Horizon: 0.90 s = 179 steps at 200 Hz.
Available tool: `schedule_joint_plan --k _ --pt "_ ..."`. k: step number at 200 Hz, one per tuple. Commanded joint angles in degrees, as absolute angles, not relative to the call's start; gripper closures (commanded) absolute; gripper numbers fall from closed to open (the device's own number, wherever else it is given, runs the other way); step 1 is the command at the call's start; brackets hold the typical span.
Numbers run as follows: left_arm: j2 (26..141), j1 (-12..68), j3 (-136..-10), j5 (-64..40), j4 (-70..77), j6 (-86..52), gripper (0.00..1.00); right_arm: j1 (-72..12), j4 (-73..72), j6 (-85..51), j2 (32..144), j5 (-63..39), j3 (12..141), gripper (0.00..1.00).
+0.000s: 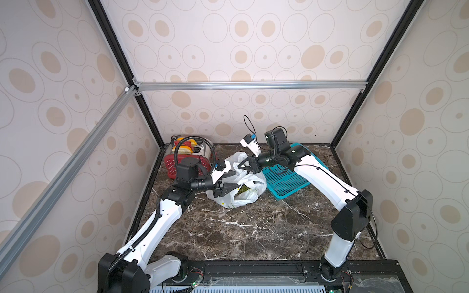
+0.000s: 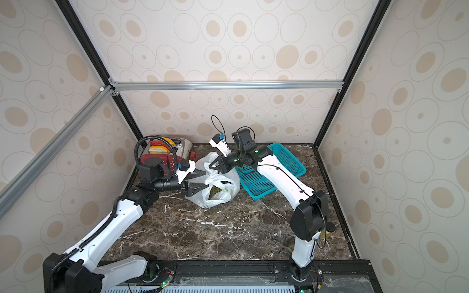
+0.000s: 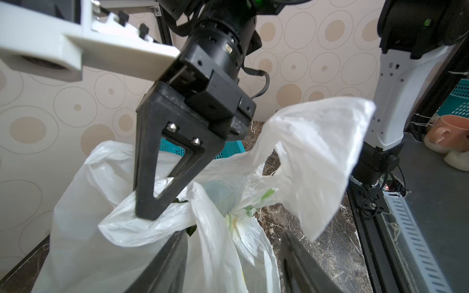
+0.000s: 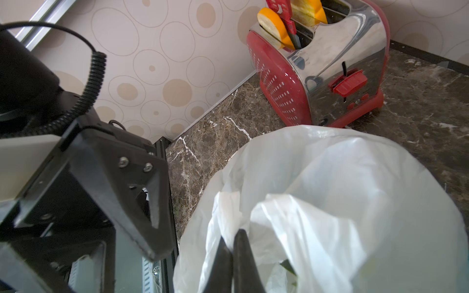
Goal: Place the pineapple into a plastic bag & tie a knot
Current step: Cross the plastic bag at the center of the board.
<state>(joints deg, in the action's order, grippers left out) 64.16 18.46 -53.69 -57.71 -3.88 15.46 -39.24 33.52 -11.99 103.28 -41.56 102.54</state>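
The plastic bag is set on the dark, marble-looking tabletop. It is found near the back, between a red and shiny toaster and a teal basket full of little holes. The bag is thin, crinkly and whitish, and can be partly seen through. Its mouth is open, and a dark green thing can be seen inside. A fold of the bag's rim is pinched by the right end effector, whose two black pointed fingers are pressed together. The left end effector is spread wide, with bag film seen between its fingers but not squeezed. One floppy handle loop is seen loose and blurred.
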Motion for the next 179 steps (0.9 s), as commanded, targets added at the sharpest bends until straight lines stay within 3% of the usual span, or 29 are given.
schedule_joint_plan --k 1,46,98,155,179 --pt "61.23 19.02 -55.12 -59.24 -3.08 13.62 0.36 -39.40 34.46 -12.35 103.96 -40.96 104.40 1.00" --pt "61.34 20.99 -58.63 -62.79 -7.35 12.70 0.20 -39.40 34.60 -12.48 104.11 -41.30 104.41 1.00" --pt "60.74 22.39 -60.55 -58.51 -18.28 20.42 0.01 -39.38 34.80 -12.26 104.07 -41.25 104.58 1.00" --pt "62.18 29.27 -61.18 -46.42 -6.72 17.74 0.02 -39.38 35.48 -11.72 103.97 -41.48 104.41 1.00" --pt "64.15 30.44 -63.10 -46.04 -5.27 17.44 0.10 -39.41 35.46 -11.73 103.93 -41.43 104.24 1.00"
